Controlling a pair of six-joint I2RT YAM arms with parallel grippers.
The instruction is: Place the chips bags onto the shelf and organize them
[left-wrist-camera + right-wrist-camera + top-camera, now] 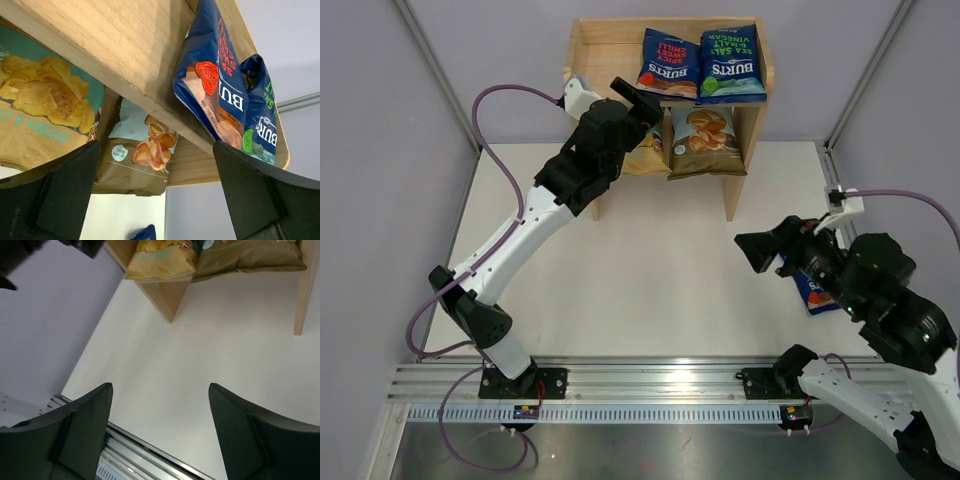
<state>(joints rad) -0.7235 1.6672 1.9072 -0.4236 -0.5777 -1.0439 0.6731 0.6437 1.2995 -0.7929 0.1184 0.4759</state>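
Shelf point(610, 40): at 12 o'clock on the white table point(650, 290), near the far edge, open front facing 6 o'clock.
Upper tier: red-lettered Burts bag point(670, 62) and green-lettered Burts bag point(732, 65) side by side and touching, filling the 3 o'clock half; bare wood toward 9 o'clock.
Lower tier: Cassava bag point(705, 140) on the 3 o'clock side, bottom edge toward the open front. Yellow bag point(645, 155) just beside it toward 9 o'clock, mostly hidden behind the left arm.
Third Burts bag point(812, 292): flat on the table at 4 o'clock, well apart from the shelf, largely covered by the right arm.
Left gripper point(638, 98): raised at the shelf's front, by the bare half of the upper tier. Jaws spread wide with nothing between them. In the wrist view, upper board's edge point(115, 45) crossing diagonally above the fingers point(65, 195).
Right gripper point(757, 250): over the table at 3 o'clock, pointing toward 9 o'clock, jaws wide apart and empty.
Open room: broad bare tabletop from centre to 8 o'clock, between the shelf legs and the near rail point(650, 385).
Edges: grey wall panels point(380, 150) close along the 9 and 3 o'clock sides.
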